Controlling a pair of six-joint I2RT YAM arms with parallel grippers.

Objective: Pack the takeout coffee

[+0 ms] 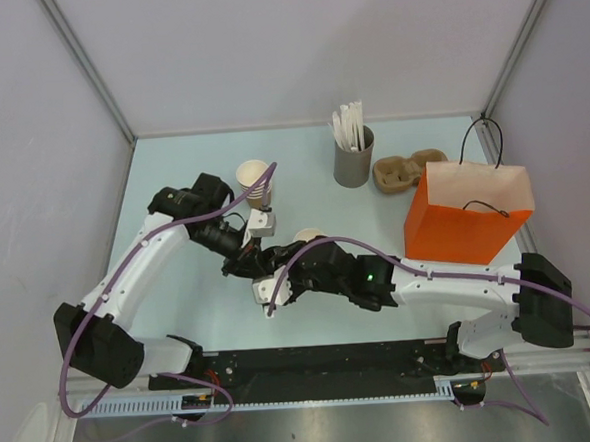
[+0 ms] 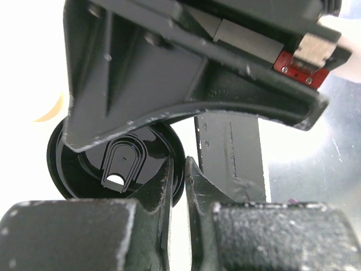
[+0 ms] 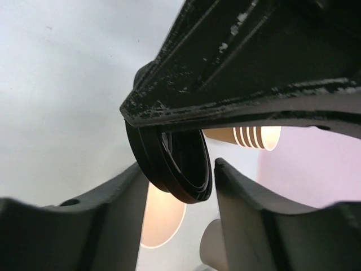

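Black lid (image 3: 169,169) pinched in left pincer.

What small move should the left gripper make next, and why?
Probably open to release the lid: the left gripper seems to pinch the rim of one round black plastic lid, while the right gripper is closing on that same lid to take it over.

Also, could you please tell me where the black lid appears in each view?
Top external: hidden where left gripper and right gripper meet, mid-table.
Left wrist: black lid lower left, face-on, at the left gripper fingertips.
Right wrist: lid centre, edge-on, between the right gripper fingers.
Shared landmark: stacked tan cups, top external upper centre, right wrist upper right.
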